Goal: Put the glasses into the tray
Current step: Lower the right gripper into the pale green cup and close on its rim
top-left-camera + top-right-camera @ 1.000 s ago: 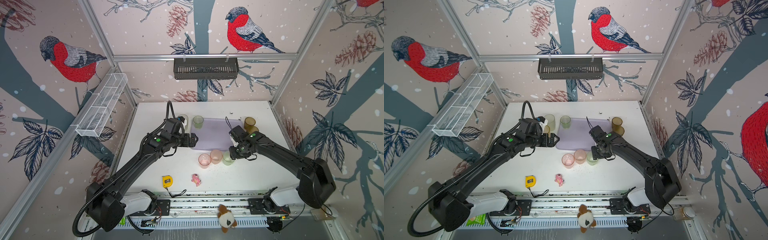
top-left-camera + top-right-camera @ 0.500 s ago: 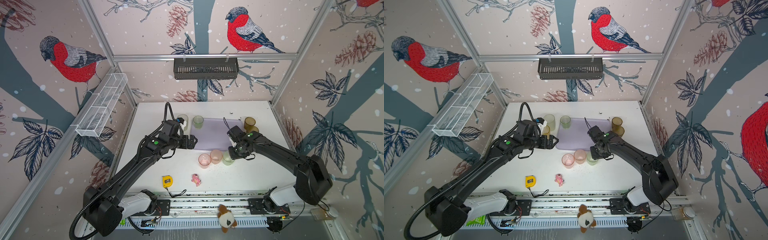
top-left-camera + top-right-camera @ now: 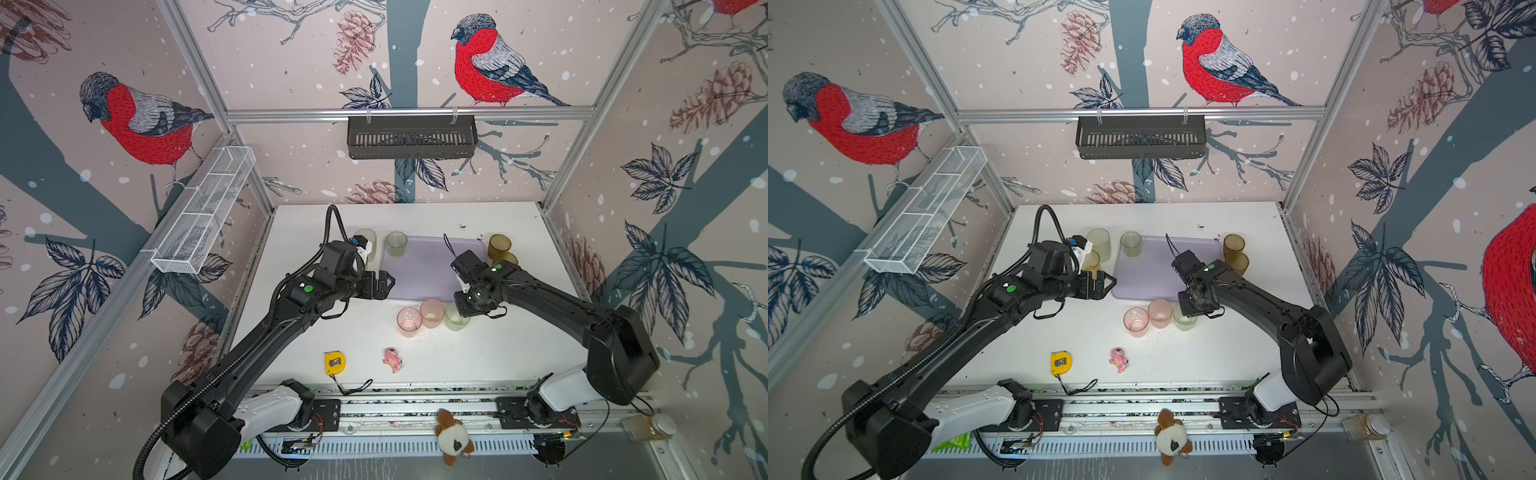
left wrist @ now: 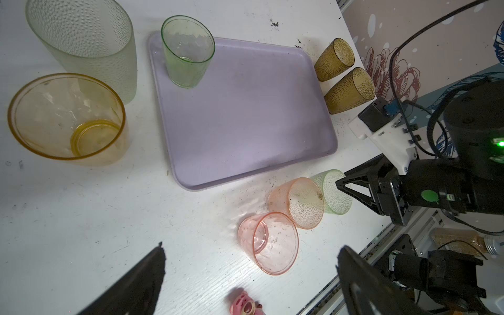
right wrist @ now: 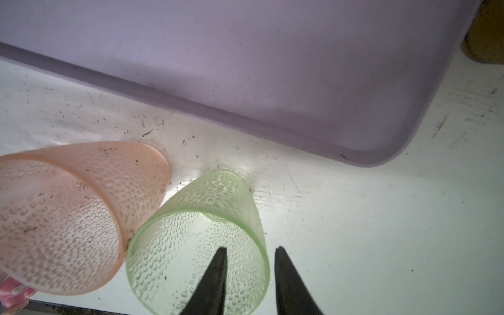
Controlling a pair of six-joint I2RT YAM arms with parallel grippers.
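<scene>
**Right tool (image 5: 251, 249) on pale green glass (image 5: 207, 207), grip unclear**

Tabletop (image 3: 478, 357): your tray (image 3: 424, 270) sits mid-field. Left tool (image 3: 386, 284) hangs wide open at its 9 o'clock edge. Right tool straddles the pale green glass rim, off the tray's 5 o'clock corner. Can't tell if it's pinched. Green glass (image 3: 396, 244) stands inside the 11 o'clock corner. Pink glasses (image 3: 409, 322) sit off the 6 o'clock edge.

8 glasses (image 4: 188, 51), 1 tray (image 4: 240, 114) — 2 baskets (image 3: 411, 137), 2 toys (image 3: 392, 359), 1 tape meas. (image 3: 334, 363)

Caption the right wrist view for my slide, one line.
Right gripper straddles the rim of the green glass, beside a pink glass, near the lavender tray.
</scene>
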